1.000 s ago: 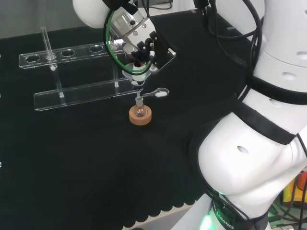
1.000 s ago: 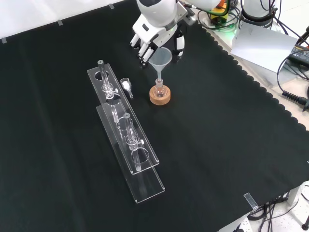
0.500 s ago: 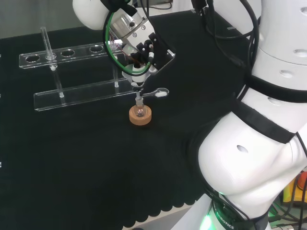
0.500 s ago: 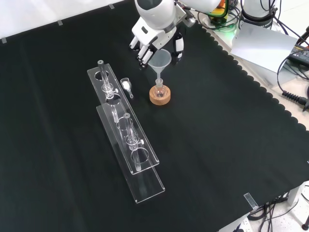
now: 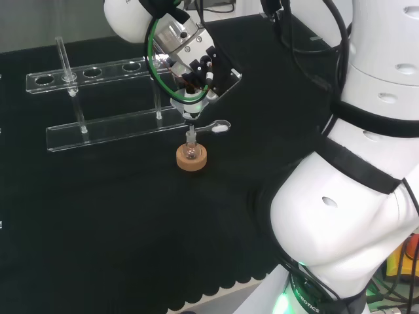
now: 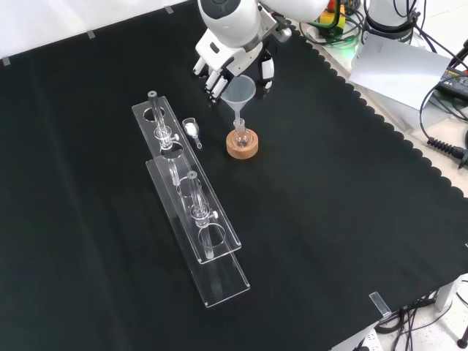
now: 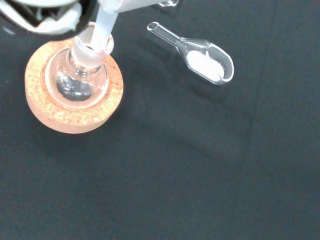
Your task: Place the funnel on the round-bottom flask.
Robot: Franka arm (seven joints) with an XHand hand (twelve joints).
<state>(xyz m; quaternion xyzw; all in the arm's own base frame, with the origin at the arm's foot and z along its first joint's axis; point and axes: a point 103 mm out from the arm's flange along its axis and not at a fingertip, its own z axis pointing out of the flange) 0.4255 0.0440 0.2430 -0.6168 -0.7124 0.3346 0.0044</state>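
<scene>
Cork serves as our landmark: we take the round cork ring stand (image 6: 242, 145) near the middle of the black cloth (image 6: 329, 219) as the reference. Going left to right in the front view, we first see the long clear plastic test-tube rack (image 6: 191, 219) well to the left of the cork ring, with a few clear tubes upright in it. Between the rack and the ring lies a small clear glass scoop (image 6: 191, 130) holding white powder, just beside the ring but apart from it. On the ring sits the small clear round-bottom flask (image 6: 241, 136), upright, neck up. We see the translucent white plastic funnel (image 6: 239, 92) directly above it, upright, with its stem reaching into the flask's neck; the wrist view shows the stem (image 7: 104, 27) inside the neck opening. Above and just behind the ring, the black and white hand (image 6: 232, 64) has its fingers curled round the funnel's cone, gripping it. In the head view the hand (image 5: 194, 69) hangs right over the ring (image 5: 192, 157).
</scene>
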